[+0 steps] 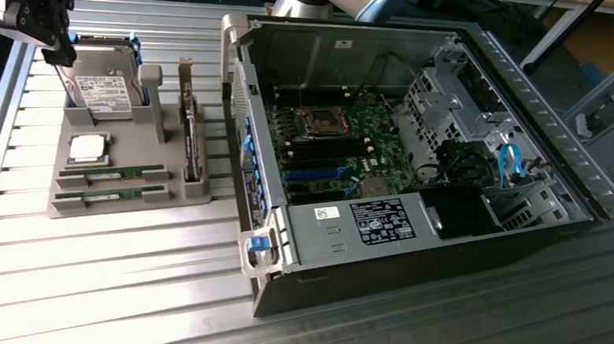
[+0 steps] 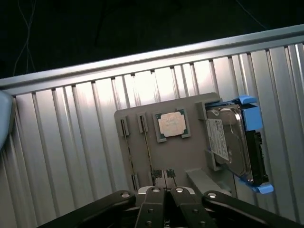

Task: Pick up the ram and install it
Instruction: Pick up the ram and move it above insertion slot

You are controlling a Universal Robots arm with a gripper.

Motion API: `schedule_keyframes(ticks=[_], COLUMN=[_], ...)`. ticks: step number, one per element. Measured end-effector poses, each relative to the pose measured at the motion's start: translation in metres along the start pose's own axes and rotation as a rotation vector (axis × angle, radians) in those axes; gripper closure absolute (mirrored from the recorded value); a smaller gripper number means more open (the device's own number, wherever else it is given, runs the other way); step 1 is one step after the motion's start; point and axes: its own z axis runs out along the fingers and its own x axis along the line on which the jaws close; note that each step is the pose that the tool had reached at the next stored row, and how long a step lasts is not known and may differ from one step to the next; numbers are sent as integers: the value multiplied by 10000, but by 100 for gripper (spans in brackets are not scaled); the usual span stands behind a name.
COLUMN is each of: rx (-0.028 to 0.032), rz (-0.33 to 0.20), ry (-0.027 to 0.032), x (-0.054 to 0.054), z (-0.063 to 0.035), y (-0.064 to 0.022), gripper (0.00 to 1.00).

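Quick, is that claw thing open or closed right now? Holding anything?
Gripper: closed, holding nothing.

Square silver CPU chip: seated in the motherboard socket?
No, the square silver CPU chip lies on the grey plastic tray, outside the open computer case.

I record a ribbed aluminium table [image 1: 101, 287] bearing two items: a grey parts holder [image 1: 129, 143] on the exterior view's left, and an open computer case [image 1: 242, 98] just beside it on the right. In the holder I find a hard drive [image 1: 103, 86] in a blue caddy, propped at a tilt. A square silver CPU chip [image 1: 87, 149] lies flat near it, and an expansion card [image 1: 191, 134] stands on edge along the case side. Inside the case I note a motherboard [image 1: 340, 142], a CPU socket [image 1: 325, 123], a labelled power supply [image 1: 389, 220] and a blue cable [image 1: 509, 163].
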Motion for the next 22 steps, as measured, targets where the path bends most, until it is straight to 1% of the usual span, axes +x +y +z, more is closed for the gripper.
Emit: schedule_keyframes(ticks=[2,7,12,16,22], rx=[-8,-19,-20,-28,-29], rz=[-307,-792,-801,-1172,-1188], ry=[13,34,36,51,53], x=[0,0,0,0,0], z=[0,0,0,0,0], y=[0,0,0,0,0], gripper=[90,90,90,90,90])
